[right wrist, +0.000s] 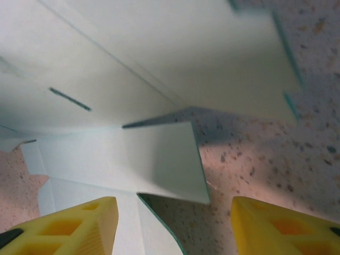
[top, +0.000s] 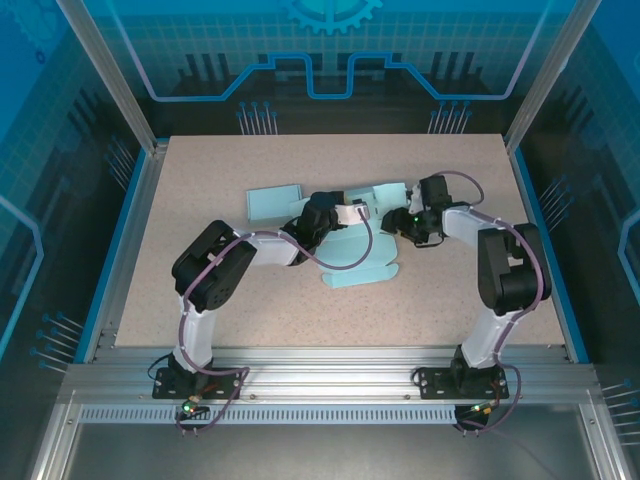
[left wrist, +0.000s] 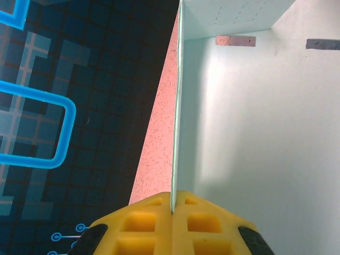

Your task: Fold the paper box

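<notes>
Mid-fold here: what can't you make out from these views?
Left wrist: the left gripper pads hide how deep the paper box panel sits.
Right wrist: frame edges crop the box; the flap between the open right gripper fingers is unidentifiable.
Top external: the left gripper covers part of the box's centre; creases there are unreadable.

The paper box [top: 355,262] is pale mint green, with darker green cut edges. The table [top: 250,320] is beige with fine dark and rusty speckles, edged in blue. The left gripper [left wrist: 171,204] and right gripper [right wrist: 172,212] are bright yellow. The arms [top: 215,265] are black and white. The walls [top: 60,120] are dark blue with a faint grid and glowing cyan circuit lines.
</notes>
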